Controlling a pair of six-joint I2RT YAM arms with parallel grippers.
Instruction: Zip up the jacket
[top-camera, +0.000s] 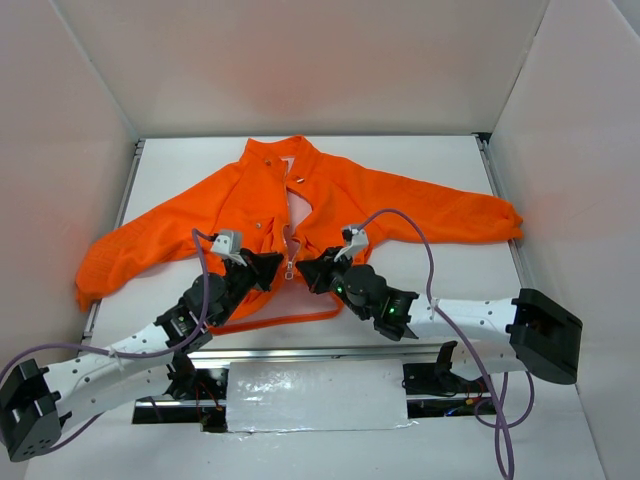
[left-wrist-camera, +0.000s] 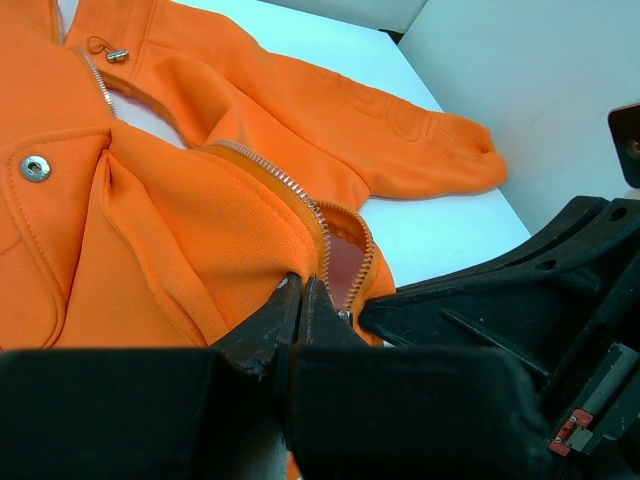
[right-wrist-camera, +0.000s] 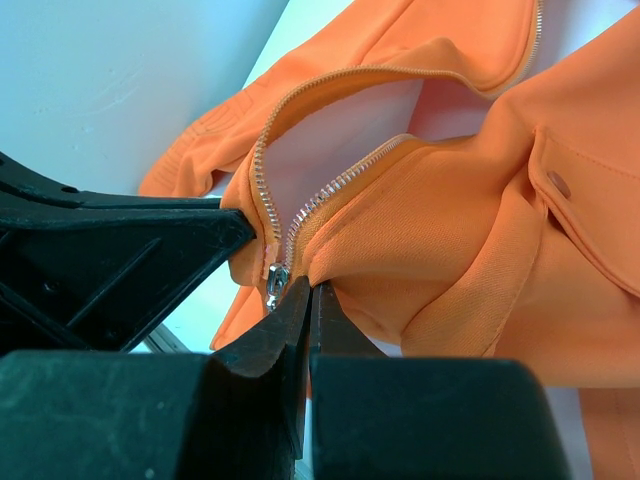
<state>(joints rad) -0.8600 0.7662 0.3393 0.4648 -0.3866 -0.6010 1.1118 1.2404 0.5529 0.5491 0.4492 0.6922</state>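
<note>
From above, the jacket (top-camera: 400, 210) lies spread on the table (top-camera: 450, 160) with its collar far, and the left gripper (top-camera: 266, 268) and right gripper (top-camera: 314, 271) meet low on its front. The left wrist view shows the jaws clamped on the hem beside the zipper (left-wrist-camera: 270, 170); best hold it taut. The right wrist view shows jaws pinched together on cloth just beside the slider (right-wrist-camera: 276, 283); draw straight toward the collar

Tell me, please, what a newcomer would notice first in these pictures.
The bright orange jacket, spread with sleeves out on the white table, takes the eye first. Two black grippers meet at its lower front: the left gripper shut on the fabric beside the zipper, the right gripper shut by the slider. Above them the zipper stands open, showing pale lining.
</note>
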